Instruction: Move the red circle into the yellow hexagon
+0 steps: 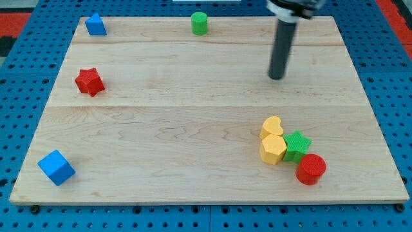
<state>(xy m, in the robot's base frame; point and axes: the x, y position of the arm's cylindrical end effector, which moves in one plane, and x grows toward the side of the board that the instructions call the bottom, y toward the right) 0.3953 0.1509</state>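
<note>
The red circle (311, 169) sits just beside the green star (297, 144), near the yellow hexagon (273, 149). My tip (277, 77) stands well above them toward the view's top; there is no gripper to see.

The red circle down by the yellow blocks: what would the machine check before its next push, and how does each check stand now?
1. Red circle in plain sight: ok.
2. Yellow hexagon in sight: ok.
3. Circle already touching the hexagon: not ok, a small gap shows.
4. My tip placed behind the circle for the push: not ok, it stands well toward the view's top of the cluster.
5. Green star clear of the push line: cannot tell; it touches the hexagon and sits just above the circle.
6. Yellow heart out of the way: ok.
</note>
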